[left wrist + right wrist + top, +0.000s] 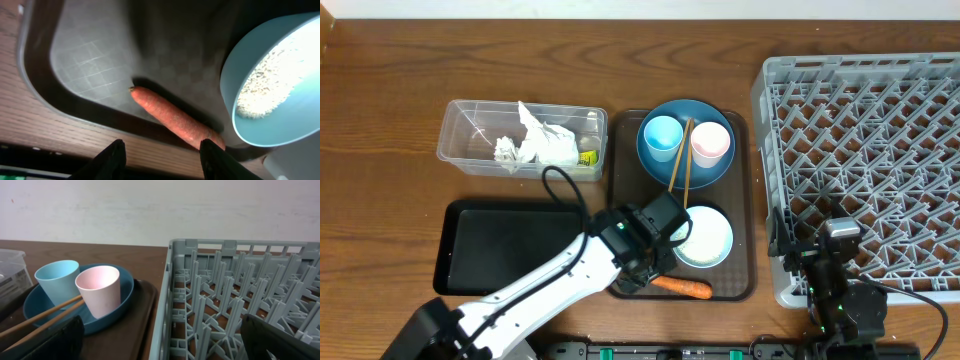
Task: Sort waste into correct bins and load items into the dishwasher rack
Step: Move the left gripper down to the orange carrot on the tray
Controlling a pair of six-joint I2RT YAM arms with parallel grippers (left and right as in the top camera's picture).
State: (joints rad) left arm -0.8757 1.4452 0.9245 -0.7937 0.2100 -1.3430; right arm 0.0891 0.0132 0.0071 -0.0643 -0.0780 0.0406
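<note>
Nearest the worktop's front edge, the left fingers (114, 159) stand partly apart over the carrot (172, 120), gripping nothing (one tip is just beside its thick end). The right fingers (47, 340) gape wide and empty by the dishwasher rack (215, 295). The carrot lies on the brown tray (80, 70) beside the light blue bowl (235, 65) of rice (260, 85). Farther back, the dark blue plate (705, 172) bears the blue cup (661, 133), pink cup (710, 143) and chopsticks (678, 158).
</note>
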